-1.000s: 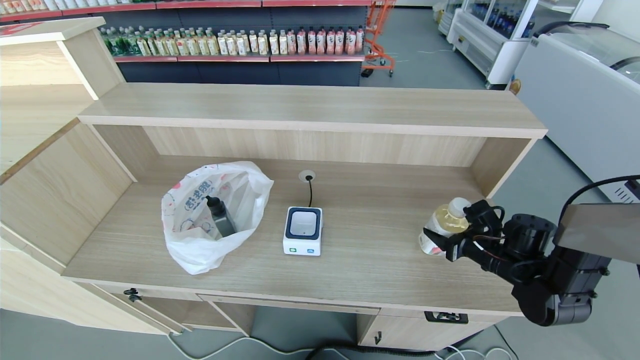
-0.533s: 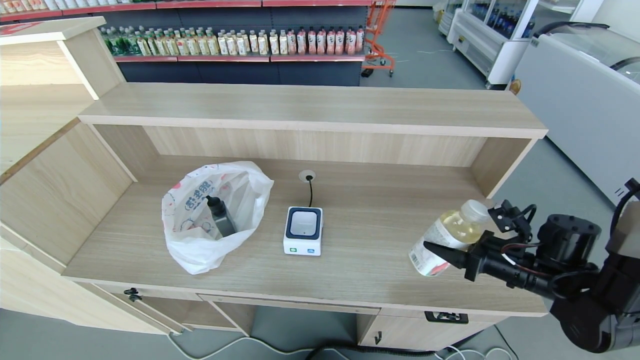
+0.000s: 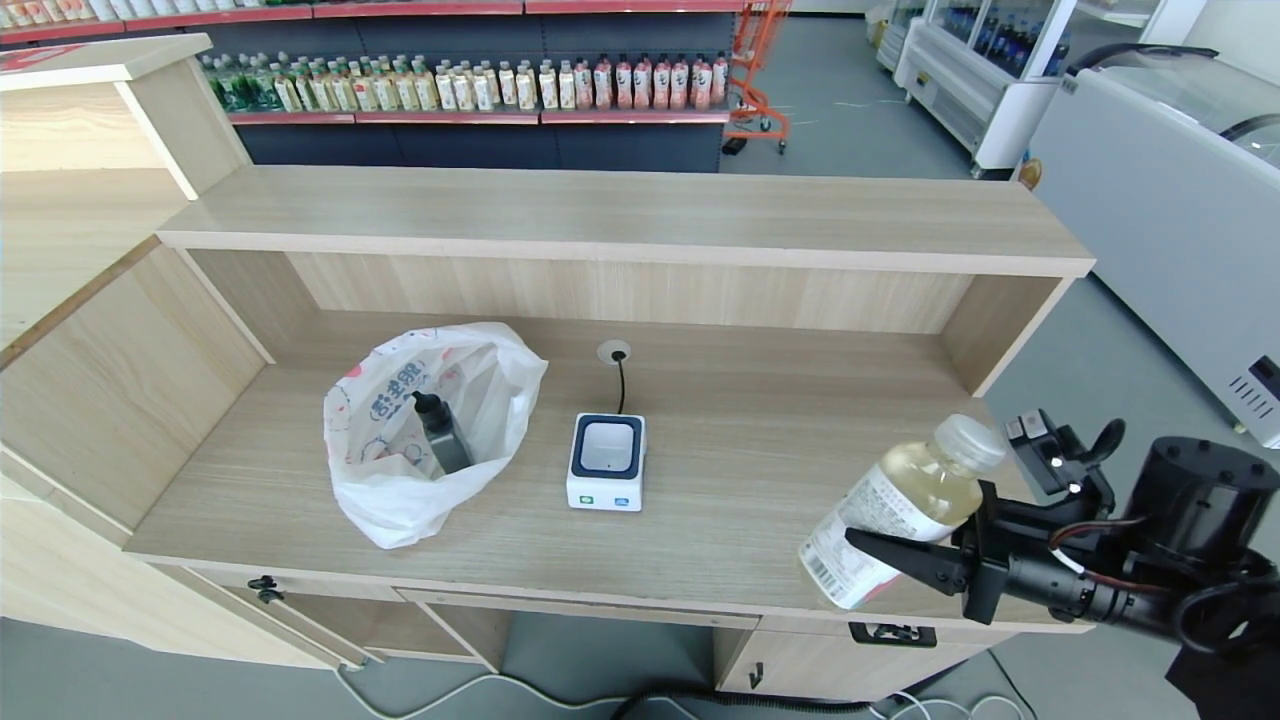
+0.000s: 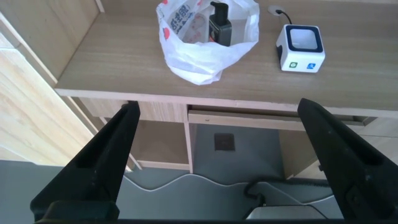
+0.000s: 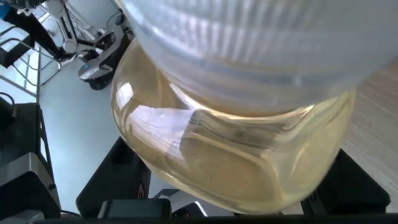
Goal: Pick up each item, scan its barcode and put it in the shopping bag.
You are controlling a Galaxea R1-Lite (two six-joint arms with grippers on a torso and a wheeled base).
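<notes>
A clear bottle (image 3: 905,505) of pale yellow drink, with a white cap and a white barcode label, hangs tilted over the counter's front right edge. My right gripper (image 3: 900,545) is shut on its body; the right wrist view looks down past the cap onto the bottle (image 5: 242,149). The white shopping bag (image 3: 420,440) stands open at the counter's left with a dark bottle (image 3: 440,435) inside. The white scanner (image 3: 606,462) sits mid-counter, right of the bag. My left gripper (image 4: 217,162) is open, above and in front of the counter, with the bag (image 4: 199,50) and scanner (image 4: 301,46) beyond it.
The wooden counter (image 3: 740,500) has side walls and a raised back shelf (image 3: 620,215). The scanner's cable runs back to a grommet (image 3: 614,352). A chest freezer (image 3: 1170,200) stands off to the right. A wide stretch of bare counter lies between scanner and bottle.
My right gripper has lifted the bottle off the counter's right side and drawn it toward the front edge, tilting it so the label's barcode shows. Bag and scanner have stayed put.
</notes>
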